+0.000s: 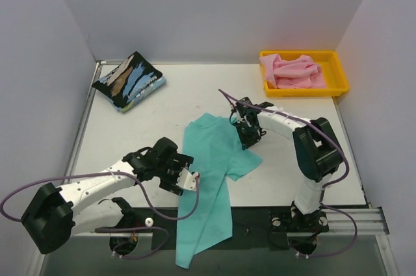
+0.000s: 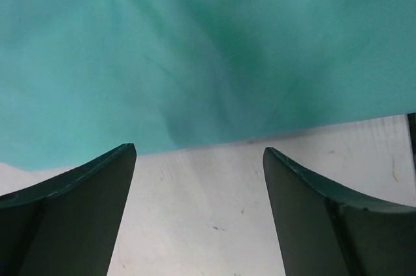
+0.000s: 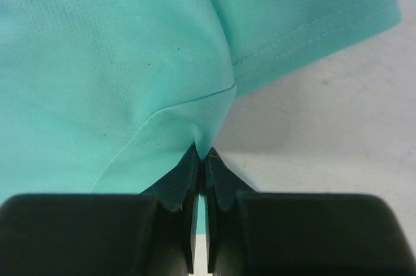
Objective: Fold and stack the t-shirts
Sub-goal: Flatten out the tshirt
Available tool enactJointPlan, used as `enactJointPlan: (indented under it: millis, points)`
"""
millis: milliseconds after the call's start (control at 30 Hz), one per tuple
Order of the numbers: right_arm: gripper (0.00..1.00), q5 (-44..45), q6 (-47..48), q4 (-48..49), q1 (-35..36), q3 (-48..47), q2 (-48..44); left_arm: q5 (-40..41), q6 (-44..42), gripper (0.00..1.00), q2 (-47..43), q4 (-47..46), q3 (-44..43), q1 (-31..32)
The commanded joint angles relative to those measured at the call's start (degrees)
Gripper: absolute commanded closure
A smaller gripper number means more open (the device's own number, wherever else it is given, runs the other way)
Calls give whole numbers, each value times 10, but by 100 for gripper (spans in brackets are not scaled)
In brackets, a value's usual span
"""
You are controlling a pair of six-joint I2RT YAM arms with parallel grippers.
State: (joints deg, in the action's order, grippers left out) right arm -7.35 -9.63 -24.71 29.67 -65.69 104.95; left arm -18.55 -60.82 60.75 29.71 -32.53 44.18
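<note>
The teal-green t-shirt lies mostly flat mid-table, and its lower part hangs over the near edge. My right gripper is shut on a pinch of the shirt beside a sleeve seam; in the right wrist view the teal cloth runs between its closed jaws. My left gripper stands open at the shirt's left edge. In the left wrist view the shirt's hem lies just ahead of the fingertips, with bare table between them. The black streaked t-shirt lies folded at the back left. The pink t-shirt sits bunched in a tray.
The yellow tray stands at the back right corner. White walls close in the table on the left, back and right. Purple cables loop from both arms near the front edge.
</note>
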Motion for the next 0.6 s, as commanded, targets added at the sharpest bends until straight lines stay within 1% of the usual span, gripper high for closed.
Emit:
enactJointPlan:
  millis: [0, 100, 133, 167, 200, 233, 267, 300, 333, 367, 400, 433, 467, 500, 533, 567]
  points:
    - [100, -53, -37, -38, -50, 10, -98, -44, -114, 10, 58, -98, -6, 12]
    - [100, -104, -61, -38, -99, 14, -154, -89, -173, 11, 116, -105, -22, 13]
    - [100, -123, -66, -38, -117, 13, -181, -92, -186, 20, 125, -112, -26, 14]
    - [100, -132, -66, -39, -123, 11, -193, -97, -201, 40, 144, -119, -29, 14]
    - [100, -144, -66, -39, -131, 6, -215, -98, -209, 49, 153, -126, -32, 15]
    - [100, -150, -66, -41, -133, 2, -227, -97, -231, 69, 169, -124, -37, 13]
    - [100, -158, -66, -46, -136, -7, -245, -91, -238, 77, 179, -129, -43, 13]
    - [100, -162, -69, -46, -136, -11, -253, -65, -244, 94, 197, -141, -46, 13]
    - [100, -172, -72, -46, -138, -19, -266, -51, -244, 100, 209, -174, -47, 13]
    - [100, -175, -79, -46, -138, -24, -272, -20, -243, 100, 233, -199, -47, 10]
    - [100, -182, -83, -46, -140, -32, -279, -10, -237, 100, 245, -238, -60, -3]
    - [100, -185, -92, -46, -141, -37, -282, 3, -233, 100, 274, -258, -88, -25]
    - [100, -189, -95, -45, -143, -46, -287, 8, -216, 100, 288, -265, -106, -34]
    - [100, -188, -105, -46, -144, -51, -290, 20, -206, 100, 317, -281, -146, -58]
    - [100, -189, -108, -45, -148, -62, -294, 28, -191, 100, 332, -288, -169, -68]
    - [100, -186, -120, -45, -150, -68, -295, 40, -185, 100, 352, -315, -203, -91]
